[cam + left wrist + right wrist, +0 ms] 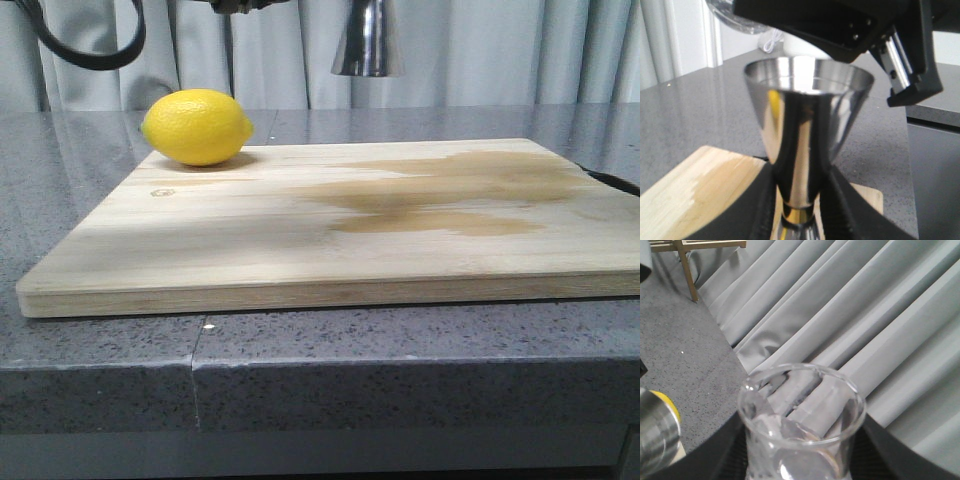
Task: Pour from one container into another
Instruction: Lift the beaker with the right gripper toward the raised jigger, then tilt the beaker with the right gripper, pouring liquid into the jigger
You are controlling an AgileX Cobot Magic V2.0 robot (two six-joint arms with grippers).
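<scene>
yellow lemon [197, 126] on stained wooden board [330, 230], grey counter [300, 360].

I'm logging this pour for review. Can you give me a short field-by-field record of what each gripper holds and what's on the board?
left gripper: shut on the steel jigger at its waist, jigger upright and lifted
right gripper: shut on the glass beaker
beaker position: above the jigger's rim, seen in the left wrist view
cutting board: on the grey counter, with a darker damp-looking patch
lemon: on the board's far left corner
</scene>
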